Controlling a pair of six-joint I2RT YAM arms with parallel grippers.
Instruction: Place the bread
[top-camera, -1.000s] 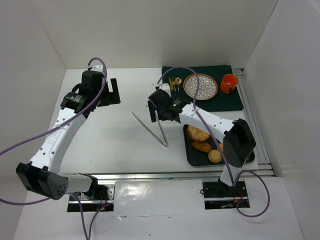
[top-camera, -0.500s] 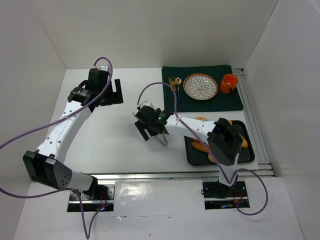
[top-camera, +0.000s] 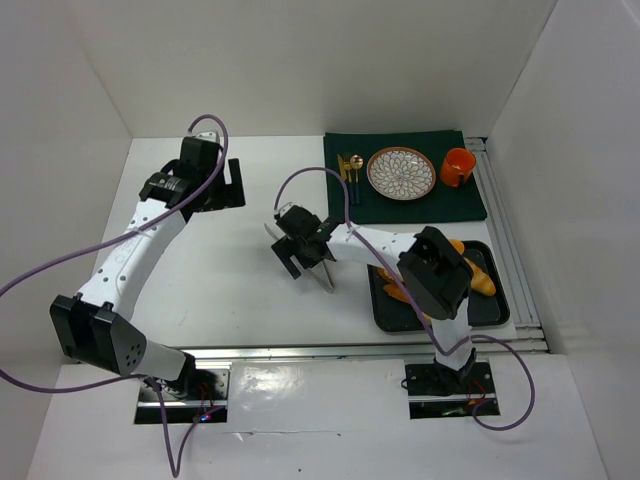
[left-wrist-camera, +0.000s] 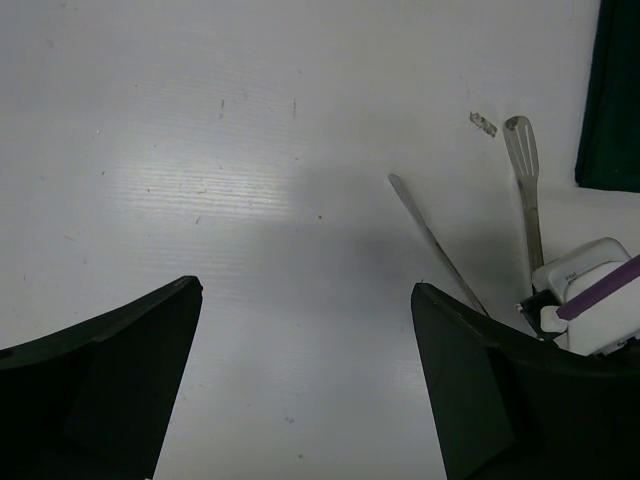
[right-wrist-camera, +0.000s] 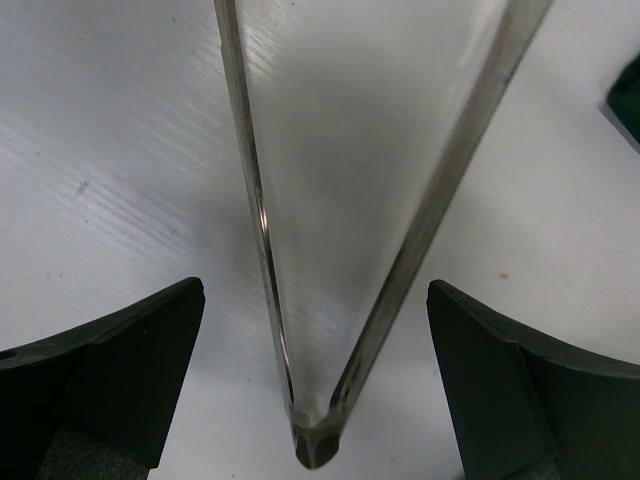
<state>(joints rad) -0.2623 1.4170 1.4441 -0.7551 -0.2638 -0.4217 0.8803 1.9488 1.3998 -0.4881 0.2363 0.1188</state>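
**A:** Where is the bread?

**B:** The round, lumpy, orange-golden bread (top-camera: 388, 274) sits in the black rectangular tray (top-camera: 500, 310) at the right near side of the white table (top-camera: 220, 270). The right arm hides most of it, and only a sliver of orange shows.

**A:** How would it handle?

**B:** Probably light, soft and easy to dent. A gentle pinch low across its broad domed sides looks safer than gripping the paler folded ridges.

**A:** What surrounds it?

**B:** Just left of the tray lie long V-shaped metal tongs (top-camera: 325, 280). The right end effector (top-camera: 292, 255) hovers over their hinge end with its fingers spread wide, holding nothing. The left end effector (top-camera: 232, 185), well apart at the far left, is also spread wide and empty. Beyond the tray, a round patterned plate (top-camera: 401, 172) rests on a dark green mat (top-camera: 460, 205).

**A:** What differs from a second ago?

**B:** Then the bread was in plain view, and the right end effector hung nearer the mat. It has since swung left over the tongs, bringing its elbow across the tray.
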